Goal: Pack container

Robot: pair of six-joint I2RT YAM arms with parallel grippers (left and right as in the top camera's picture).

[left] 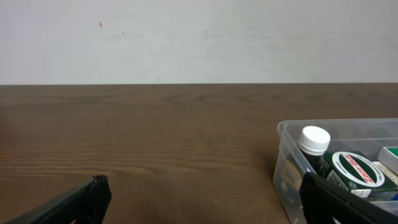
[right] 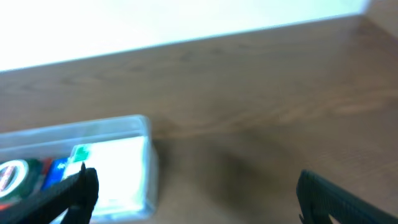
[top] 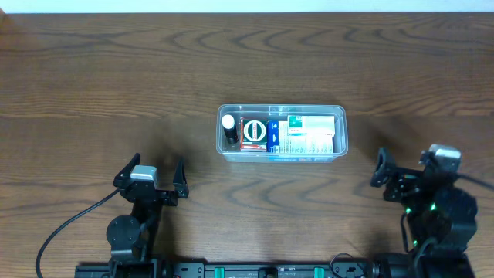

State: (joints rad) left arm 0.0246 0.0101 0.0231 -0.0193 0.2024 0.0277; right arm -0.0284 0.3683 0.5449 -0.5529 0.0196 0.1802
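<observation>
Container (top: 282,107), a clear shallow plastic tub with rounded corners, sits near the middle of the wooden desk (top: 93,69), its long side running left to right. It is packed. A dark bottle with a white cap (top: 228,127) stands at the left end, and beside it is a box with a round red, white and green label (top: 254,133). Then comes a blue box (top: 272,135), and a white-and-green carton (top: 312,135) fills the right half. None of the print can be read from overhead.

The left wrist view shows only the tub's left end. The rest runs off the right edge, and one black finger (left: 336,202) covers its lower corner. The bottle cap and the round label are clear there, but the wording stays too small to read. The right wrist view is blurred. It shows the tub's right end with the carton, cut off at the left and bottom edges, and the round-labelled and blue boxes are only smears of colour.

The left hand (top: 158,166) is raised above the near left side of the desk, well apart from the tub. Its fingers are spread wide with nothing between them. The right hand (top: 403,166) is off to the near right, also clear of the tub. Its fingers are apart and hold nothing, though from above one of them is partly hidden under the wrist camera.

A black cable (top: 69,224) trails from the left arm toward the near edge. A pale wall (left: 199,37) rises behind the desk.
</observation>
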